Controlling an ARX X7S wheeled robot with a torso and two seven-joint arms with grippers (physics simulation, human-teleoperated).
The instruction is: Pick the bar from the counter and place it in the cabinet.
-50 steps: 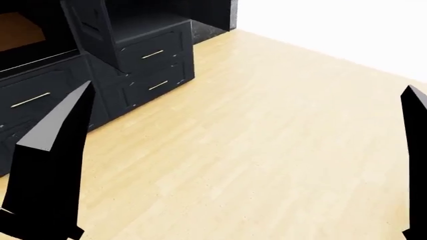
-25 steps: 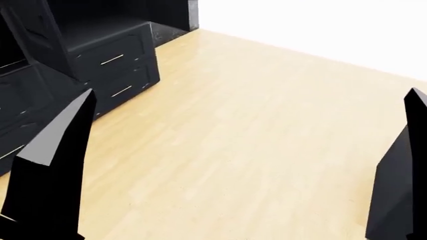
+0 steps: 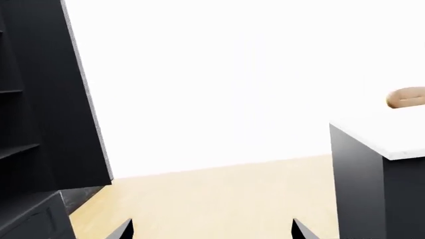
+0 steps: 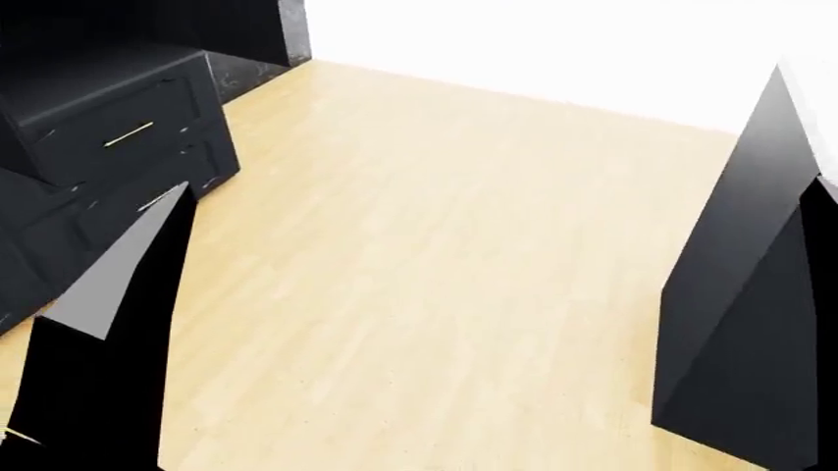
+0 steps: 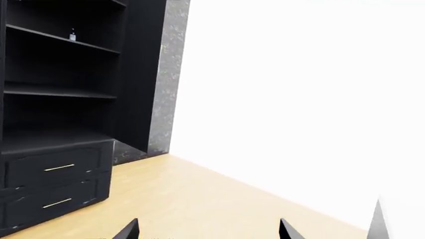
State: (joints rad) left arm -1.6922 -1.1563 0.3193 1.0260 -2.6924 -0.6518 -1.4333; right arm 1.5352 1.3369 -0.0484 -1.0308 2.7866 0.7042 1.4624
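The bar is out of view. The counter (image 3: 371, 134) shows in the left wrist view as a white top over a black base, with a tan round item (image 3: 406, 97) on it. A black block (image 4: 740, 294) at the head view's right looks like that base. The cabinet (image 4: 112, 118) is at the head view's top left. It also shows in the right wrist view (image 5: 59, 99), with shelves and brass-handled drawers. My left gripper (image 3: 211, 231) is open and empty over the floor. My right gripper (image 5: 207, 231) is open and empty too. Only the fingertips show.
Light wooden floor (image 4: 419, 255) lies between the cabinet and the counter. A white wall stands behind. My left arm (image 4: 105, 324) fills the head view's lower left. A small bottle (image 5: 72, 35) stands on an upper cabinet shelf.
The head view has swung to the right. The cabinet has slid toward the left edge, and the black block at the right has grown much larger and nearer.
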